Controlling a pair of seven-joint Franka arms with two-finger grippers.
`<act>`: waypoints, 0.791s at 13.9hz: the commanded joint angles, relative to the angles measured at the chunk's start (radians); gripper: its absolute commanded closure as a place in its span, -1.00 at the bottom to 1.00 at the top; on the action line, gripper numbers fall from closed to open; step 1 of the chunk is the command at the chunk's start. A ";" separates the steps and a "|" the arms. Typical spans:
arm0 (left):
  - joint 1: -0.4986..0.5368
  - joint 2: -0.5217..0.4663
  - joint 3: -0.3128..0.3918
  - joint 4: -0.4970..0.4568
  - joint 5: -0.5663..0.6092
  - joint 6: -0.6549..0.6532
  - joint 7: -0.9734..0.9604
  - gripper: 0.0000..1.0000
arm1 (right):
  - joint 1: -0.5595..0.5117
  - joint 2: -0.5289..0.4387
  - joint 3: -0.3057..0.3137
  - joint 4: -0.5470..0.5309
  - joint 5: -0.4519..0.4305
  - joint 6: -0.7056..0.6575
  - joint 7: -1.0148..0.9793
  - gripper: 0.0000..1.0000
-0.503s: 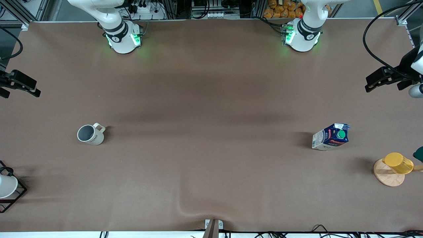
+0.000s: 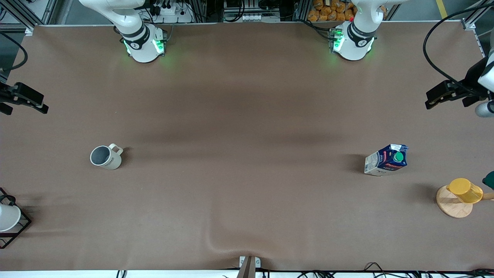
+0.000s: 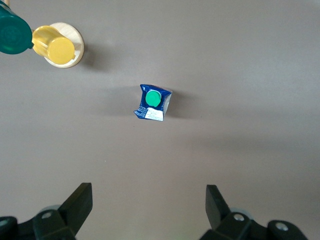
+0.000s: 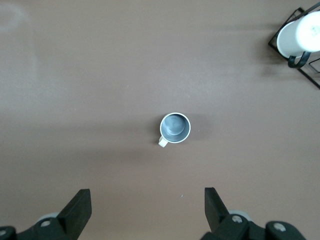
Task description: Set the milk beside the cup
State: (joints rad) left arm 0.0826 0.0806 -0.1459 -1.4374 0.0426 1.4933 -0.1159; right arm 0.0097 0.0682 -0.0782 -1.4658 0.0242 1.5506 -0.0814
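**Inspector:** Front view first. What stands on the desk point(image 2: 247, 116)?

**Assistant:** A brown covering over the whole desk, with a raised wrinkle at the edge nearest the front camera. The milk point(image 2: 386, 160) stands upright toward the left arm's end; the cup point(image 2: 105, 156) stands upright toward the right arm's end, handle turned toward the middle of the desk. They are well apart, with bare covering between them.

**Inspector:** Other items?

**Assistant:** A yellow cup point(image 2: 465, 190) hanging on a round-based wooden mug stand, nearer the front camera than the milk and closer to the left arm's edge of the desk. A dark green object point(image 2: 489, 180) is cut off beside it. At the right arm's end, a white cup point(image 2: 7, 217) sits in a black wire stand point(image 2: 17, 231), nearer the camera than the task cup.

**Inspector:** Grippers?

**Assistant:** Left gripper point(image 3: 149, 207) hangs high over the left arm's end of the desk, spread wide, empty; its wrist view looks down on the milk's green cap. Right gripper point(image 4: 148, 207) hangs over the right arm's end, likewise spread and empty, the cup below it.

**Inspector:** Surroundings?

**Assistant:** Aluminium framing, cables and stacked orange items show past the arm bases, which glow green.
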 commanded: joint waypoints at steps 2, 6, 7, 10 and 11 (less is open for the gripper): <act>0.017 0.091 0.000 0.003 0.000 0.053 0.016 -1.00 | -0.019 0.160 0.003 0.016 -0.018 -0.009 0.008 -1.00; 0.013 0.201 0.006 -0.006 0.005 0.146 0.016 -1.00 | -0.036 0.179 0.003 0.013 -0.015 -0.010 0.003 -1.00; 0.014 0.234 0.006 -0.006 0.010 0.172 0.018 -1.00 | -0.037 0.195 0.003 0.013 -0.020 -0.007 0.003 -1.00; 0.000 0.323 0.002 -0.011 0.106 0.226 0.018 -1.00 | -0.065 0.254 0.003 0.001 -0.018 0.002 0.003 -1.00; 0.005 0.330 0.000 -0.020 0.105 0.240 0.018 -1.00 | -0.065 0.269 0.003 -0.002 -0.020 0.003 0.002 -1.00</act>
State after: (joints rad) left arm 0.0892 0.3890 -0.1418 -1.4545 0.1140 1.7062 -0.1151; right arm -0.0370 0.2923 -0.0849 -1.4799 0.0209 1.5549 -0.0823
